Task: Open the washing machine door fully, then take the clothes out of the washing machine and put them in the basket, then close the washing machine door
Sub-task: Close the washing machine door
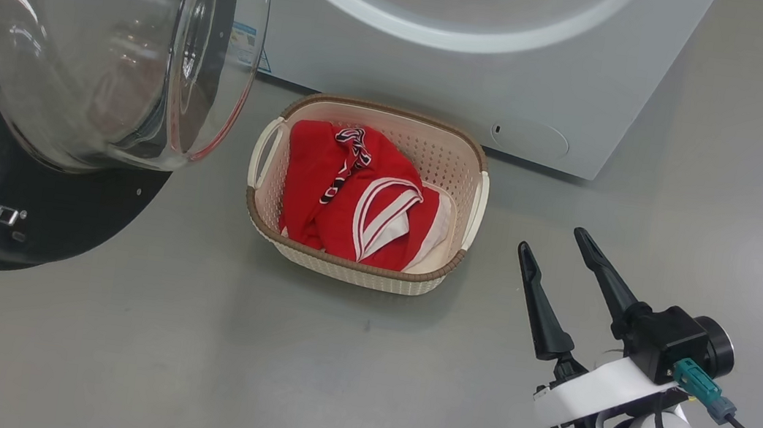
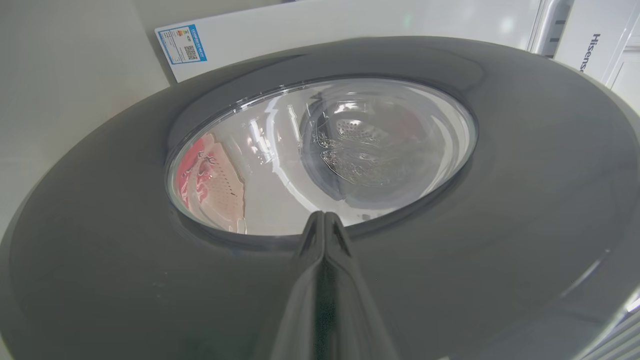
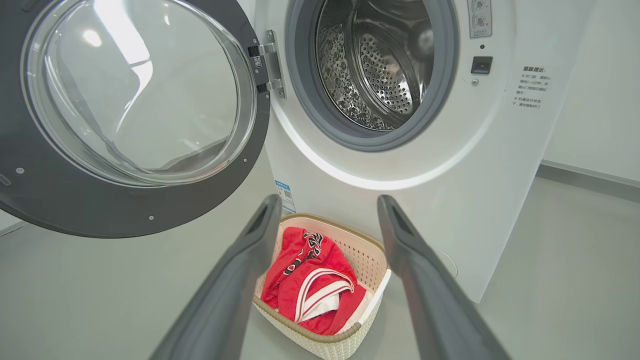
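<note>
The washing machine door (image 1: pixel 56 223) hangs open at the left, its glass bowl bulging toward me. In the right wrist view the door (image 3: pixel 75 200) stands beside the bare steel drum (image 3: pixel 370 65) of the washing machine (image 3: pixel 450 175). Red and white clothes (image 1: pixel 347 195) lie in the cream basket (image 1: pixel 359 274) on the floor before the machine. My right gripper (image 1: pixel 551 239) is open with nothing in it, to the right of the basket; its wrist view looks down at the clothes (image 3: pixel 310 285). My left gripper (image 2: pixel 324 216) is shut, tips close to the door's outer face (image 2: pixel 500 200); contact is unclear.
Grey floor (image 1: pixel 185 365) lies open around the basket and in front of it. A round lower flap (image 1: pixel 530 138) sits on the washer's front. A blue label (image 2: pixel 182 44) and a white appliance with lettering (image 2: pixel 595 50) stand behind the door.
</note>
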